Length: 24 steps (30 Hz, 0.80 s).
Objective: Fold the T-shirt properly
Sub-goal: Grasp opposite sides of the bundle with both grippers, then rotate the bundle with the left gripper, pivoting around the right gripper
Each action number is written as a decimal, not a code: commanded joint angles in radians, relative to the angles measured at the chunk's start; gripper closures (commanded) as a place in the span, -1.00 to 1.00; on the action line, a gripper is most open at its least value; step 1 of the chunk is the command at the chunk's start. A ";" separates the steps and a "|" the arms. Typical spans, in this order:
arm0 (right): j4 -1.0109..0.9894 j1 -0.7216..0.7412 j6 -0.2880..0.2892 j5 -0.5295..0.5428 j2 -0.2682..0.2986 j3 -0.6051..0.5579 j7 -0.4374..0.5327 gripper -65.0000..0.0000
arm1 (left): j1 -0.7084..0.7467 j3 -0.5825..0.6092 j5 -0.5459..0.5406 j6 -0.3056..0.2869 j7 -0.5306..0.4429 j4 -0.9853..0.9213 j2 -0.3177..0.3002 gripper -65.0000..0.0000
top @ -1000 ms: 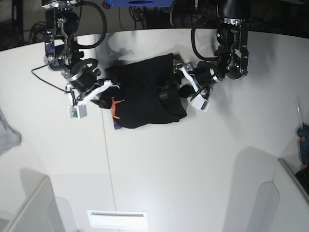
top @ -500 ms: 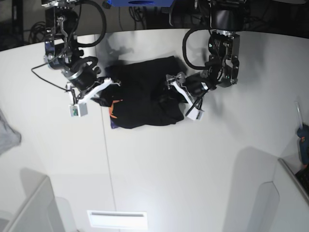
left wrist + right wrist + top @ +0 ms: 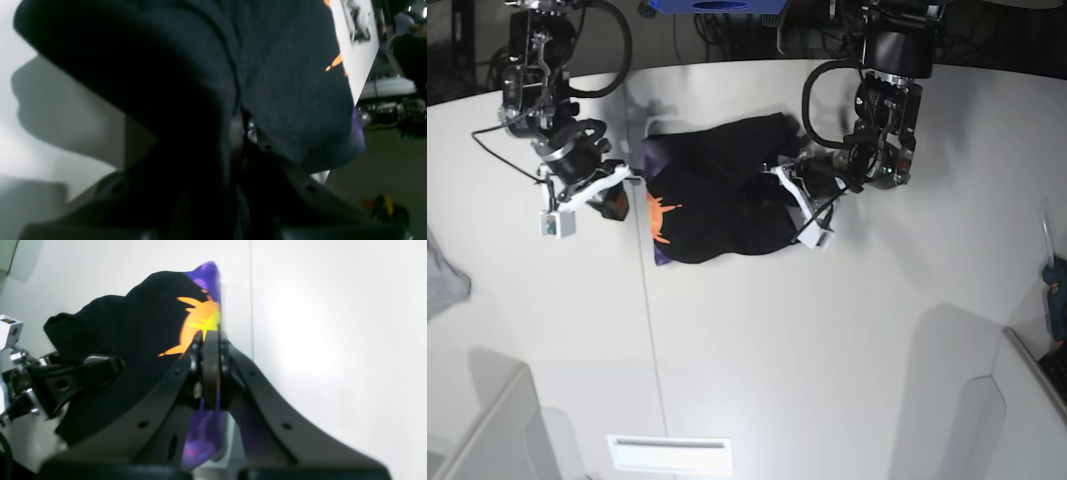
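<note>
White tabletop (image 3: 827, 330) is holding the T-shirt (image 3: 717, 205) near its back edge. Right gripper (image 3: 209, 340) is shut on nothing, left gripper (image 3: 795, 195) is pinching one end of the shirt.

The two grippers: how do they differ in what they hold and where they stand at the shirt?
The right gripper has shut its jaws on nothing, near the printed orange-and-purple edge of the T-shirt; the left gripper bites plain black cloth. In the base view, the right gripper stands at the shirt's left edge, the left gripper at its right. Only the left gripper grips the shirt.
</note>
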 commanded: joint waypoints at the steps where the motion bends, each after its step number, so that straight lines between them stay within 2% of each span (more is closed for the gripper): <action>1: 0.015 -0.001 0.010 0.006 0.007 0.022 0.019 1.00 | -0.020 0.038 0.047 0.032 0.032 0.010 -0.033 1.00; 4: 0.012 -0.008 0.010 0.006 0.004 0.060 0.014 1.00 | -0.065 0.179 0.047 0.108 0.032 0.011 -0.099 1.00; 6: 0.010 -0.024 0.010 0.006 0.004 0.065 0.020 1.00 | -0.095 0.258 0.047 0.125 0.032 0.011 -0.128 1.00; 16: 0.009 -0.071 0.002 0.006 0.004 0.066 0.020 1.00 | -0.303 0.608 0.047 0.122 0.032 0.011 -0.247 1.00; 24: -0.037 -0.104 -0.015 0.003 -0.008 0.086 0.022 1.00 | -0.485 0.906 0.048 0.121 0.023 0.007 -0.265 1.00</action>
